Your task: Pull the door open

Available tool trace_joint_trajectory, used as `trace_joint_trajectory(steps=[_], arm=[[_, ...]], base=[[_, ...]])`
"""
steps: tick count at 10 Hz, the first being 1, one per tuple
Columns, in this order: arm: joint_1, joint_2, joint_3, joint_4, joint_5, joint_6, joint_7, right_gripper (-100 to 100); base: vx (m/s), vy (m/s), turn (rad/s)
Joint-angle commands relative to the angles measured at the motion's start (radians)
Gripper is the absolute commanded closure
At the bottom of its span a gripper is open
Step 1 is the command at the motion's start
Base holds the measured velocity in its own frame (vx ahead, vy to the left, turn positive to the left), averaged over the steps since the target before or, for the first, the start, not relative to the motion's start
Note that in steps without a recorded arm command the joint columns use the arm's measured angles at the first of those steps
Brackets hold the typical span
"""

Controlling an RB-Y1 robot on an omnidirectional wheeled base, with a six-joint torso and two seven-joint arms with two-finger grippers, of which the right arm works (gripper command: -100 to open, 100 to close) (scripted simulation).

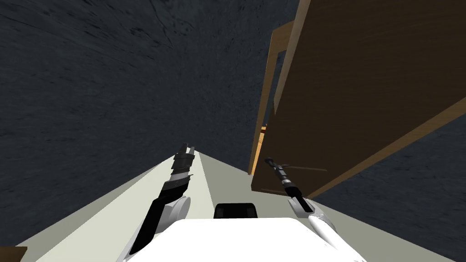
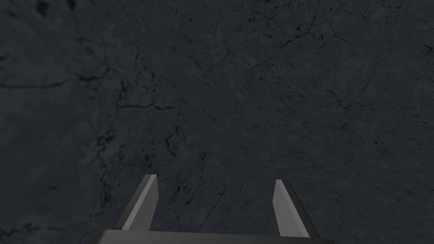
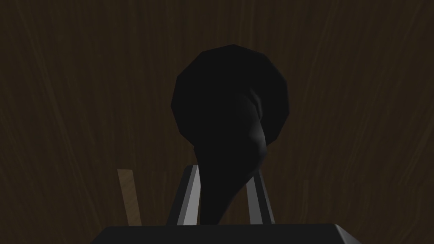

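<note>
door (image 1: 355, 91), dark brown, stands on the robot's right and looks ajar from its tan frame (image 1: 268, 91). right tool (image 3: 223, 171) is clamped on the black handle (image 3: 231, 110), its blades pressing the sides, likely so the arm can haul the slab back. left tool (image 2: 215, 178) faces the grey wall, away from the door, blades spread wide, idle.

You are looking at a dark brown wood-grained door panel (image 1: 364, 91), its grain running in faint lengthwise streaks and its edges a lighter tan. The tan wooden door frame (image 1: 272, 68) beside it is paler, turning orange low down. The black rounded door handle (image 3: 231, 106) is plain, with no pattern. The dark slate-grey rough wall (image 1: 113, 82) is mottled and veined with fine black cracks. The pale off-white floor (image 1: 205, 182) is unpatterned. The left gripper (image 2: 215, 178) has light grey fingers (image 2: 146, 203) on a dark box.
</note>
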Motion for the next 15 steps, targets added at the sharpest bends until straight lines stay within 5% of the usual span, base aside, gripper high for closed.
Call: trace_joint_trajectory(steps=[1, 5, 6, 7, 14, 15], arm=[[0.019, -0.014, 0.016, -0.011, 0.008, -0.021, -0.020, 100], [0.056, -0.051, 0.054, -0.025, 0.026, -0.073, -0.069, 100], [0.047, -0.045, 0.051, -0.018, 0.024, -0.066, -0.062, 100], [0.071, -0.061, 0.062, -0.013, 0.030, -0.103, -0.082, 100], [0.140, -0.118, 0.092, -0.006, 0.046, -0.220, -0.139, 100], [0.127, -0.109, 0.093, 0.005, 0.046, -0.211, -0.134, 100]], base=[[-0.235, -0.095, 0.131], [-0.227, -0.069, 0.104], [-0.101, -0.010, 0.003], [-0.159, -0.057, 0.159], [-0.167, -0.073, 0.122], [-0.082, -0.021, 0.029]])
